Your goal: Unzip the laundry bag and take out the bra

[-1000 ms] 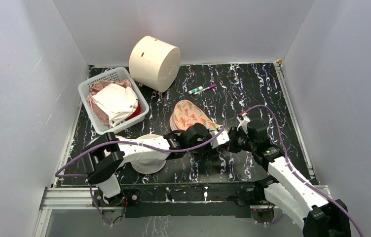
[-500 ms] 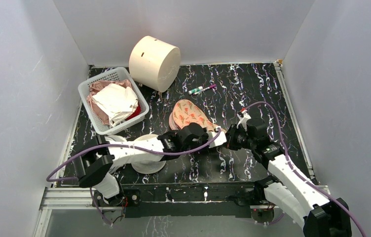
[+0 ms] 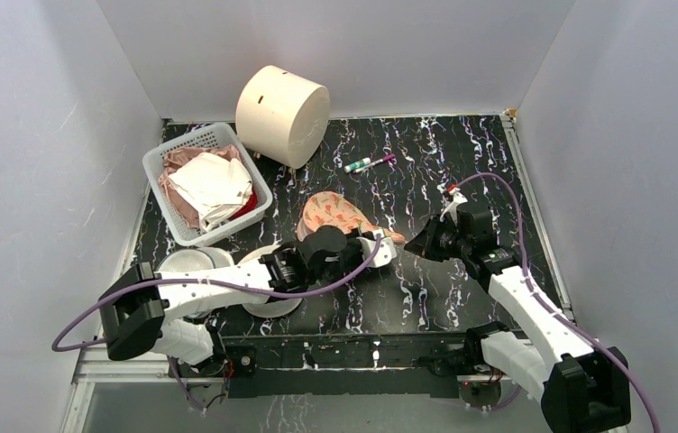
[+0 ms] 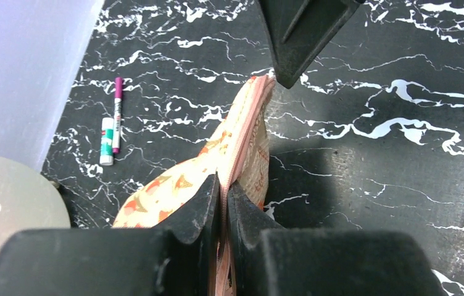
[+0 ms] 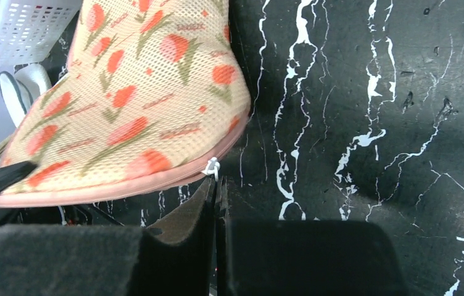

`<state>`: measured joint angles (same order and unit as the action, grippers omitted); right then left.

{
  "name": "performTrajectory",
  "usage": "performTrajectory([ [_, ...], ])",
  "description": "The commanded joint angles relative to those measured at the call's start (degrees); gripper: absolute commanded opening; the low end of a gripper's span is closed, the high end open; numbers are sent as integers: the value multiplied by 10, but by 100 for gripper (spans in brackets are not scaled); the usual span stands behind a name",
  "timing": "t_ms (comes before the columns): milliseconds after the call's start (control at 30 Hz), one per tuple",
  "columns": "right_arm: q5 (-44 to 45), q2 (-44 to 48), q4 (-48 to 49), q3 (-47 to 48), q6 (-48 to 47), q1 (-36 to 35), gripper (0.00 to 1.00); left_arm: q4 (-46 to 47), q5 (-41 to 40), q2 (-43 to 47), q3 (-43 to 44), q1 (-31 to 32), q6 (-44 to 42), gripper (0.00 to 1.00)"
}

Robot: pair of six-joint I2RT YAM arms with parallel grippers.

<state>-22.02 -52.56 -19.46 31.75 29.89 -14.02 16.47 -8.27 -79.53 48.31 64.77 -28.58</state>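
Note:
The laundry bag (image 3: 334, 214) is a peach case with red-orange motifs and pink trim, tilted up on its edge at the table's middle. My left gripper (image 3: 354, 244) is shut on its pink zip edge, which shows between the fingers in the left wrist view (image 4: 223, 185). The bag (image 4: 242, 132) runs ahead to its tip. My right gripper (image 3: 411, 245) is shut on the small white zip pull (image 5: 213, 166) at the bag's (image 5: 131, 86) tip, its fingers meeting just below the pull (image 5: 216, 188). The bra is hidden.
A white basket (image 3: 157, 165) of clothes stands at the back left, with a cream cylinder (image 3: 281, 113) behind it. Two markers (image 3: 369, 163) lie behind the bag. White round bags (image 3: 268, 302) lie under the left arm. Walls close in on three sides.
The left arm has risen with the bag's edge, and the bag has tipped up. The right gripper has moved slightly right and away, so the two stand farther apart.

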Motion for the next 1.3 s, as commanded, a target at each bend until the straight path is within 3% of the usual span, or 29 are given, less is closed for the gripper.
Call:
performTrajectory([
  [0,5,-14,35,14,-21,16,0,60,-24,55,-10,2,-19,0],
  [500,42,-112,201,-36,-45,43,0,80,18,71,-26,1,-3,0],
  [733,42,-95,201,-39,-51,43,1,76,27,65,-22,1,3,0],
  [933,115,-50,52,36,-43,43,37,60,33,19,5,1,53,0],
  [1100,206,20,-48,93,-33,43,56,16,48,-43,51,1,118,30],
  [1200,230,70,-70,112,-28,43,69,28,55,-30,40,1,127,61],
  [1267,226,86,-75,120,-31,43,75,54,54,-8,23,1,122,75],
])
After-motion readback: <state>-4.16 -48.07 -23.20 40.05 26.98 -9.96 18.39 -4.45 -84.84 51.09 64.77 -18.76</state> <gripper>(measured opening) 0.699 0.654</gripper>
